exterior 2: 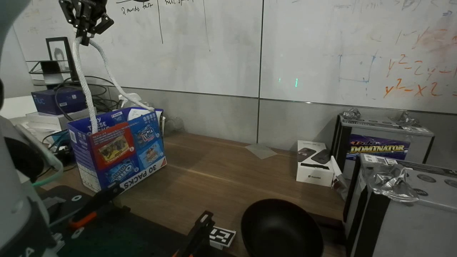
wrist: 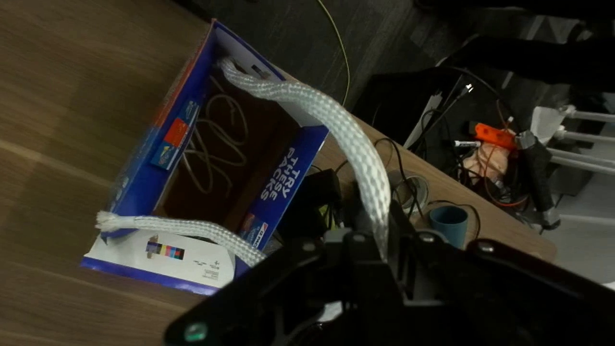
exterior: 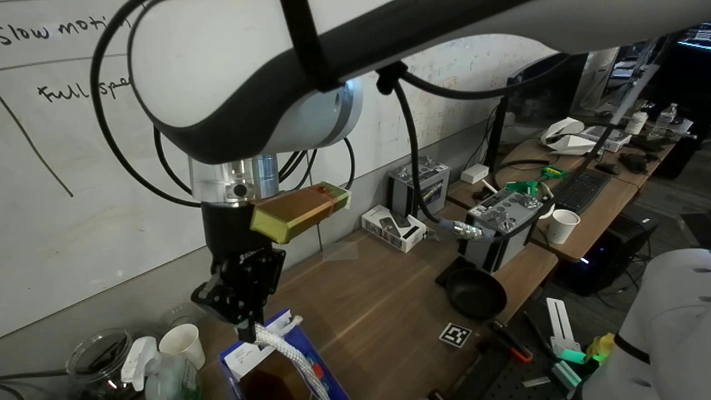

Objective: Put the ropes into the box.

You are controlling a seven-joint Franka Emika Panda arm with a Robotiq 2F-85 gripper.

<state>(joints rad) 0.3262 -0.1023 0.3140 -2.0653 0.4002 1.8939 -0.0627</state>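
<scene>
A thick white braided rope (exterior: 291, 354) hangs in a loop from my gripper (exterior: 248, 332), which is shut on it above the box. The rope shows in the other views too (exterior 2: 85, 85) (wrist: 343, 127). One length drops into the open blue box (exterior 2: 119, 153) at a corner. The other length reaches over the box's opposite end, its frayed tip above the rim and open white flap in the wrist view. A thinner white cord (wrist: 226, 144) lies looped inside the box (wrist: 293, 178). The gripper also shows in an exterior view (exterior 2: 84, 38) and in the wrist view (wrist: 384, 240).
A spray bottle (exterior: 169, 378), a paper cup (exterior: 183, 345) and a clear plastic tub (exterior: 100, 355) stand beside the box near the whiteboard wall. A black pan (exterior 2: 282, 228), grey devices (exterior 2: 403, 214) and a white carton (exterior 2: 314, 166) stand farther along the table.
</scene>
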